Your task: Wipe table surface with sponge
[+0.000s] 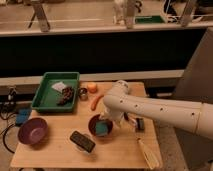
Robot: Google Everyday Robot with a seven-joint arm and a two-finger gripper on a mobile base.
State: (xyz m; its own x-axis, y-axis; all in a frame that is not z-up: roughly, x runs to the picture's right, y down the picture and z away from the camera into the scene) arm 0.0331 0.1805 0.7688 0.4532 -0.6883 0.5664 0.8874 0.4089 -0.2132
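The sponge, a teal block, lies inside a reddish-brown bowl near the middle of the light tan wooden table surface. My white arm reaches in from the right and bends down at the wrist. My gripper hangs over the bowl's right rim, right next to the sponge. The arm hides most of the gripper, and I cannot tell whether it touches the sponge.
A green tray with a white item and dark items stands at the back left. A purple bowl, a black block, a carrot, an orange, a small can and a yellowish object lie on the table. A blue pad sits off its left edge.
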